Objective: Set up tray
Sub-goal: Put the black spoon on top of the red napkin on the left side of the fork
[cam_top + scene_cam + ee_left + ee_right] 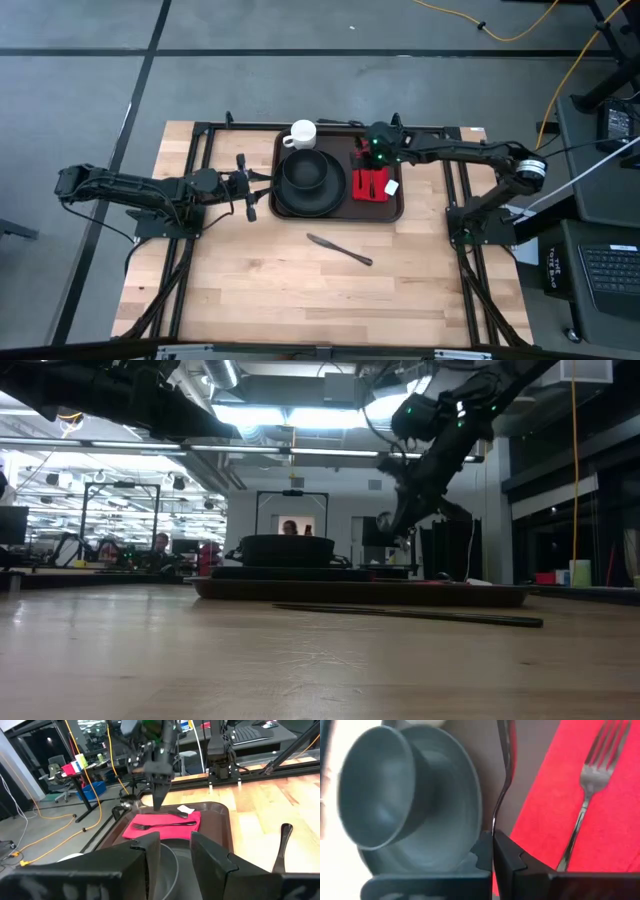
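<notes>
Spoon [504, 780] is pinched in the closed right gripper [492, 851] above the tray [398, 205], beside the red napkin [372, 186]; the left gripper [243, 182] is held open left of the tray.

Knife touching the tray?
Apart. High view: the knife lies on the table, with a clear strip of bare wood between it and the tray.

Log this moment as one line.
right gripper: shut on spoon, over tray | left gripper: open, beside tray | knife: on table
</notes>
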You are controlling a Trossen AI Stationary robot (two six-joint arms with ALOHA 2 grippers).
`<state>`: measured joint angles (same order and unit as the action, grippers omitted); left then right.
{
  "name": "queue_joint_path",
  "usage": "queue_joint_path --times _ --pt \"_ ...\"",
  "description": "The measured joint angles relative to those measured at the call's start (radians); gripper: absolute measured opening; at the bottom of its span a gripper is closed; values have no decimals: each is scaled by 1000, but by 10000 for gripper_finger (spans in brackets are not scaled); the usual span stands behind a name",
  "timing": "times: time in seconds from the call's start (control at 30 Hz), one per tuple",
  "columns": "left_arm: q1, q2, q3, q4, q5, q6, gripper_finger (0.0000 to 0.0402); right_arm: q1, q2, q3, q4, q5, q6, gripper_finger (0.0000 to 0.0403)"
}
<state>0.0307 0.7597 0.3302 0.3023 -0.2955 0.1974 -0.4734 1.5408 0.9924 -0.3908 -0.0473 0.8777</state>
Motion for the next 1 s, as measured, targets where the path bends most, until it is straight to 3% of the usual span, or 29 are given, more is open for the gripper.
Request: queue_joint_path --times 0.63,0.9,1.0 --pt "0 0 0 0 0 0 104 -64 173 0 36 -67 32 1" --pt "-3 0 0 0 2 -3 100 -104 185 0 37 -94 24 1" --pt "-3 0 0 0 2 -15 101 -117 185 0 37 -153 13 1"
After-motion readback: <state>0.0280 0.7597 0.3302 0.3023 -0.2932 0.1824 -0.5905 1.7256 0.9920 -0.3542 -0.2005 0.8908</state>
